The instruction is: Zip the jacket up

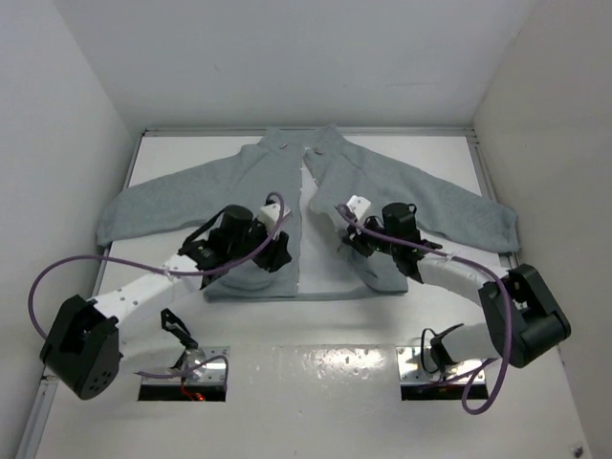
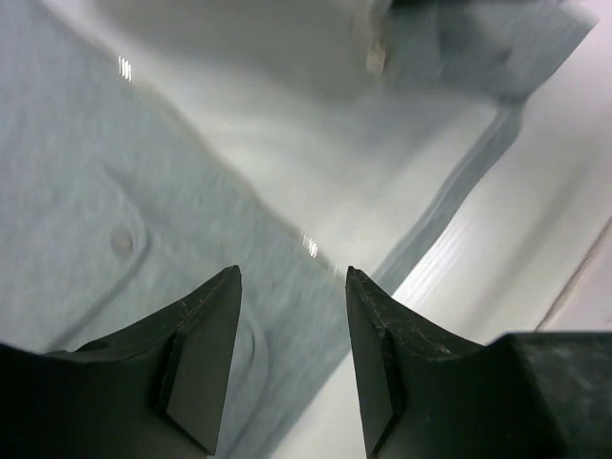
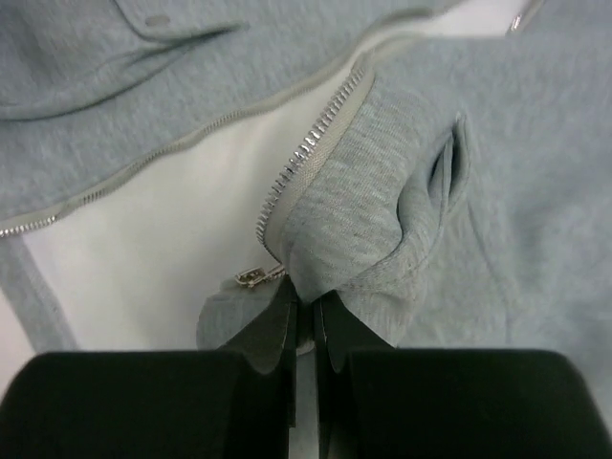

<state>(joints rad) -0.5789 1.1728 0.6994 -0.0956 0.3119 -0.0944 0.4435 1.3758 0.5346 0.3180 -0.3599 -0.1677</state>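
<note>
While the jacket (image 1: 220,191) lies flat and unzipped by the table's (image 1: 316,330) far edge, collar toward that edge and sleeves spread toward the left and right edges, I note my right gripper (image 3: 304,298) pinched shut on grey fabric at the bottom of the zipper (image 3: 308,153), just beside a small metal end piece. My left gripper (image 2: 292,277) moves with jaws apart, nothing between them, over the other front panel's lower edge. Both wrist views give a pocket flap (image 2: 105,249) with its snap; only the right wrist view gives the zipper teeth and a gaping slit pocket (image 3: 448,167), contents not visible.
</note>
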